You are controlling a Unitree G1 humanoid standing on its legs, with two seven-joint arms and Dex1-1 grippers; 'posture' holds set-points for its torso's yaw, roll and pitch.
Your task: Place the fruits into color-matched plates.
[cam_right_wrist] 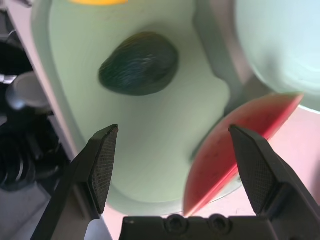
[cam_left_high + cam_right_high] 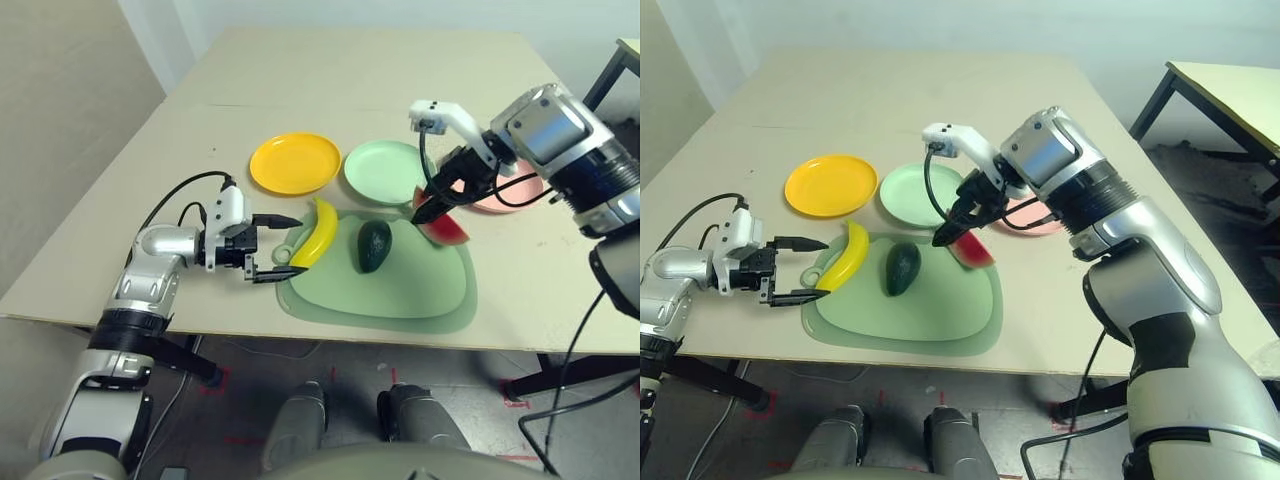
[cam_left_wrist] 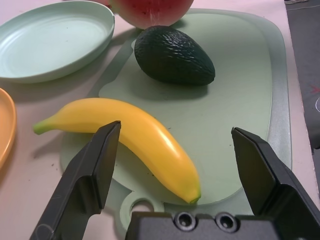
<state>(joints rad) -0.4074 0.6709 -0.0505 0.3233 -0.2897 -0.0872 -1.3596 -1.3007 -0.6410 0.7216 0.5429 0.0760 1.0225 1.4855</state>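
Under right hand [image 2: 432, 210], watermelon wedge [image 2: 446, 231]

My left gripper [image 2: 268, 247] stands spread at the mat's [image 2: 400, 290] left edge, the banana [image 2: 317, 235] just ahead of it. My right gripper [image 2: 425, 211], jaws wide, hangs over the watermelon [image 2: 446, 231] at the mat's far right corner. Between them the avocado [image 2: 374, 245] lies with bare mat around. All three plates [image 2: 294, 162] are empty.

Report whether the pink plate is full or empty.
Cannot tell fully: the pink plate is partly hidden behind the right gripper; its visible part holds nothing, and the watermelon wedge lies outside it.
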